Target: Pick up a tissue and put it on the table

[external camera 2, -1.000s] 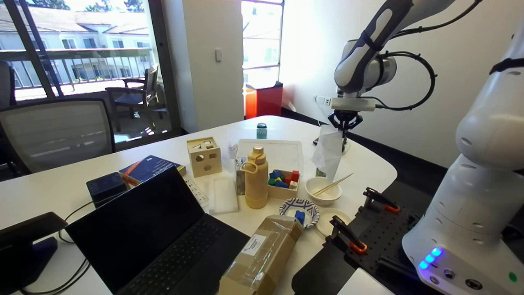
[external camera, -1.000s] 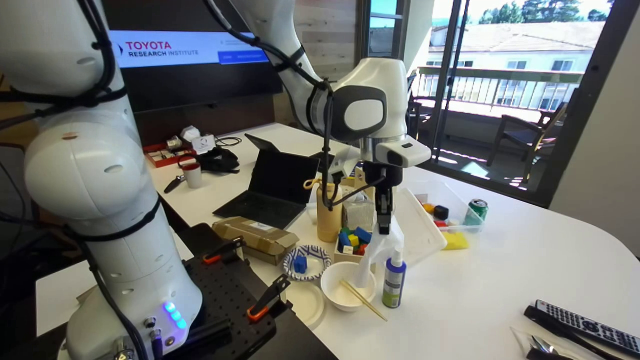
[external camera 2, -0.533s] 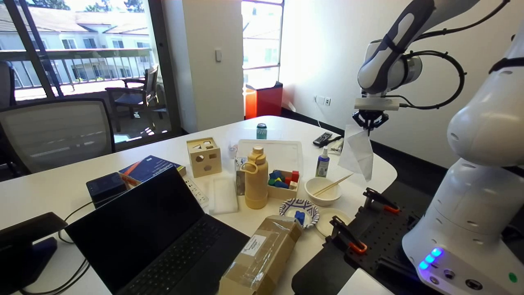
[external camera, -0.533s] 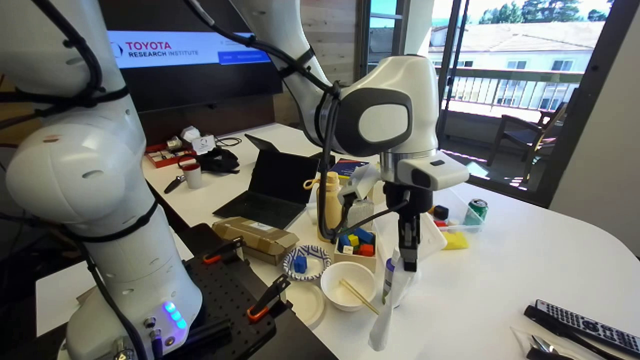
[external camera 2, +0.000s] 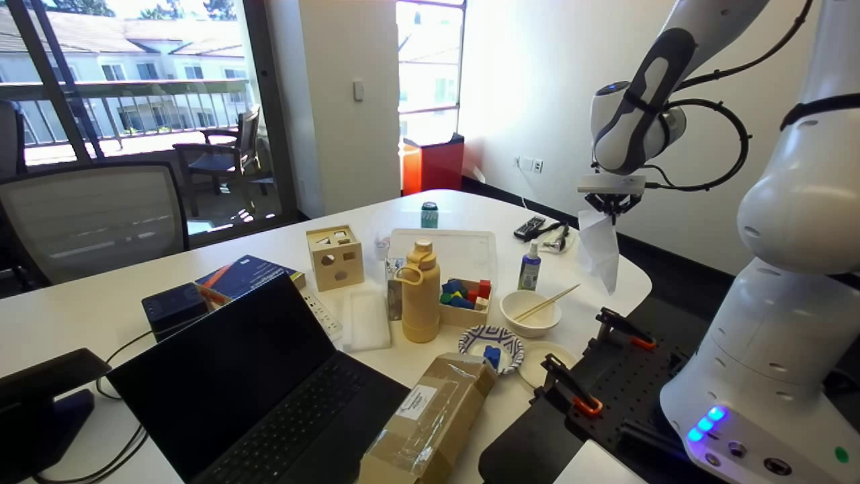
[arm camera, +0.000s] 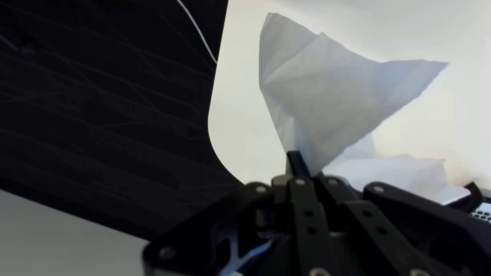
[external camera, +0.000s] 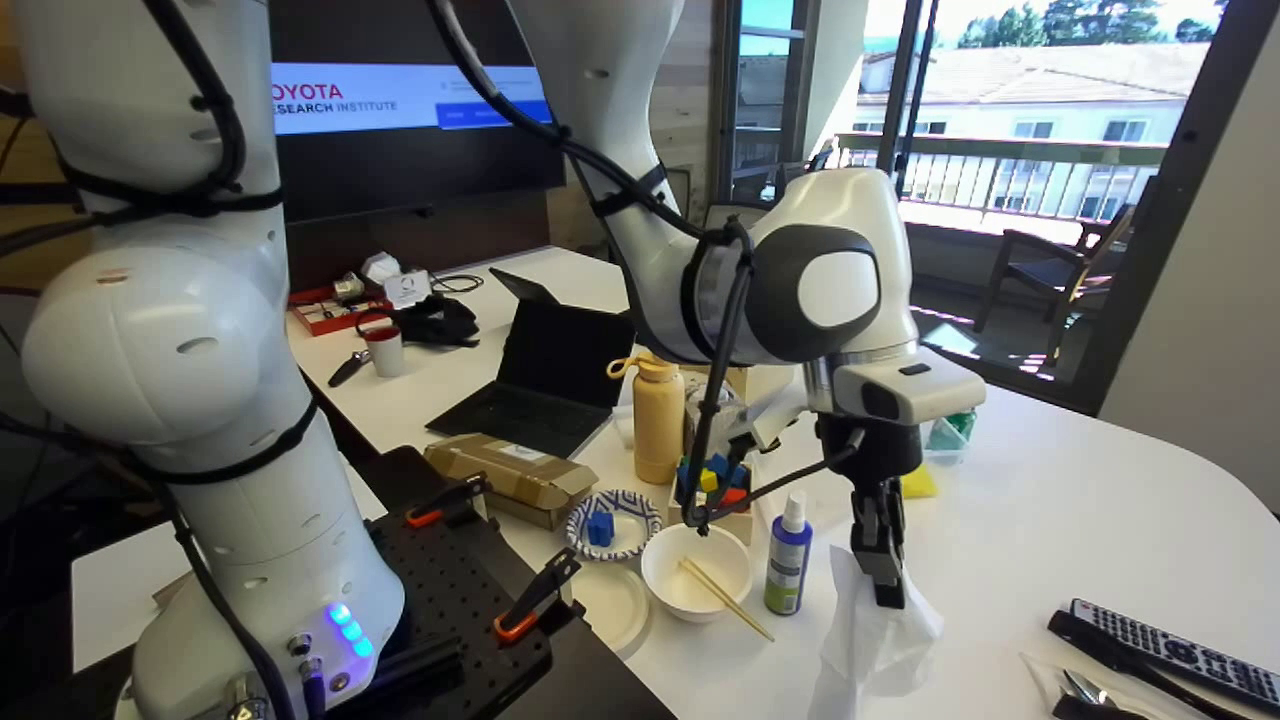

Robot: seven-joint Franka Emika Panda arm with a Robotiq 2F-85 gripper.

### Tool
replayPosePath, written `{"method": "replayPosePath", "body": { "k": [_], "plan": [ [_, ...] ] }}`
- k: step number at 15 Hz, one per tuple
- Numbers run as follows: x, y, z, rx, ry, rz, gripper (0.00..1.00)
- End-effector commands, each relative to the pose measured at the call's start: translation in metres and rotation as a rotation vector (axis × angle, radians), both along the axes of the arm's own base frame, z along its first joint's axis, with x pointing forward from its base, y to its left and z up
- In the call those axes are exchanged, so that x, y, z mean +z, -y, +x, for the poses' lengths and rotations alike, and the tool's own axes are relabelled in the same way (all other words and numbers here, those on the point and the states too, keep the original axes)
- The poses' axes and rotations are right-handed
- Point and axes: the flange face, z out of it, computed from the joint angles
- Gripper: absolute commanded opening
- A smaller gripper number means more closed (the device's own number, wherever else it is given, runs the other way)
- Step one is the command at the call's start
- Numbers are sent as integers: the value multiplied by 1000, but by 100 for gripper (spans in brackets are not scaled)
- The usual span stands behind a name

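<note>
A thin white tissue hangs crumpled from my gripper in both exterior views. My gripper is shut on it and points down. In the wrist view the tissue fans out from between the closed fingertips. The tissue is over the white table, near its rounded corner, which shows in the wrist view. I cannot tell whether its lower end touches the table top.
A purple spray bottle stands beside the tissue. A white bowl with chopsticks is further toward the robot base. A remote and bagged cutlery lie on the opposite side. Black clamps edge the robot's mount.
My gripper has carried the tissue away from the bowl and past the spray bottle to the table's corner area, and has come down slightly in the last half second. The grip stays shut.
</note>
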Motion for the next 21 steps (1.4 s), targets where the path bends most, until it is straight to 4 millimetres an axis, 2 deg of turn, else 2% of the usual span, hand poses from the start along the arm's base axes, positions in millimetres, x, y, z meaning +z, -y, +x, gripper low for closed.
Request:
{"method": "replayPosePath", "body": {
  "k": [1,4,7,10,14,17,21],
  "plan": [
    [-26,-8,29,-7,-32,-70,0],
    [-65,-42,45,31,-71,-36,0],
    [-99,-72,54,57,-108,-9,0],
    [-126,-84,52,52,-137,12,0],
    [-154,-88,41,2,-146,81,0],
    [-159,-84,37,-31,-136,121,0],
    [-138,-78,40,-46,-91,135,0]
  ]
}}
